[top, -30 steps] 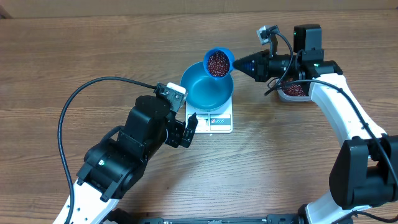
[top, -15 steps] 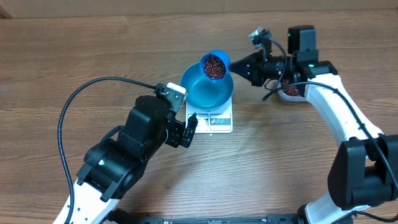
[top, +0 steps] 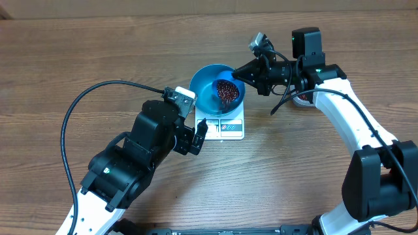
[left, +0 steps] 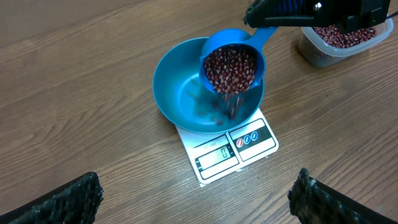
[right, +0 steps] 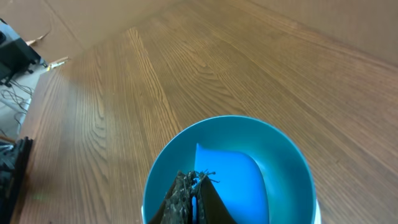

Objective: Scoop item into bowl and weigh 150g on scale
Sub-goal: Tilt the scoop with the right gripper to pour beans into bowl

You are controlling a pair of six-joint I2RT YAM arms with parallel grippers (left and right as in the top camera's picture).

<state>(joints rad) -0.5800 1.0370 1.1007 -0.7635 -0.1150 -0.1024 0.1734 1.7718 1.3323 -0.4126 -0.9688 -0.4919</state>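
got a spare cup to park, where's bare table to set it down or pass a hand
Free: the wood on the button side of the scale, between the left arm and right arm; also the far-left stretch beyond the black cable. Crowded: the bowl on the scale, the right tool tipping the scoop over it, and the tub just right of them.

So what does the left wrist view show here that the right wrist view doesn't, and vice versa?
Only the left wrist view: the beans spilling from the tilted scoop, the scale under the bowl with its display, and the clear tub of beans behind. Only the right wrist view: the right gripper shut, seen close up, the scoop's plain back with no beans visible, and cables beyond the table edge. Both: the bowl, the scoop and the wooden table.
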